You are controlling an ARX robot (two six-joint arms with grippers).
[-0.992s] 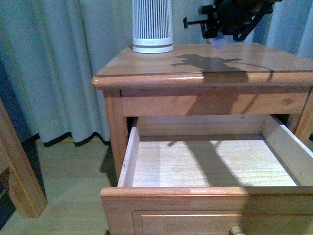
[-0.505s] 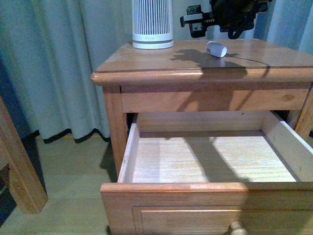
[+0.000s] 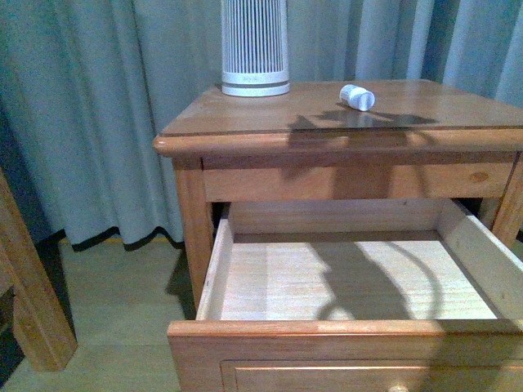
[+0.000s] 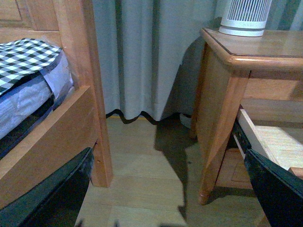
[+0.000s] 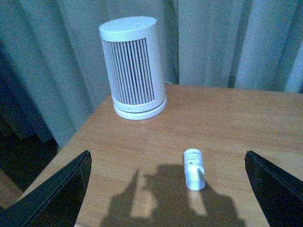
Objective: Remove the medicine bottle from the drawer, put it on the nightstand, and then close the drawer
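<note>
Medicine bottle (image 3: 357, 96) lies on nightstand (image 3: 245, 118), 4 o'clock from ribbed device (image 3: 255, 45); only wrist views show left claw (image 4: 166, 153), right claw (image 5: 166, 153) released.

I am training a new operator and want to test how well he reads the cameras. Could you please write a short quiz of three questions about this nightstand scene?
1. True or false: the medicine bottle lies on its side on top of the nightstand.
2. The drawer is: A) shut; B) open, with nothing visible inside; C) open, with the bottle inside.
3. Fill in: in the right wrist view, the right pincer is ____ and holds nothing.

Key: 1 true; 2 B; 3 open.
</note>
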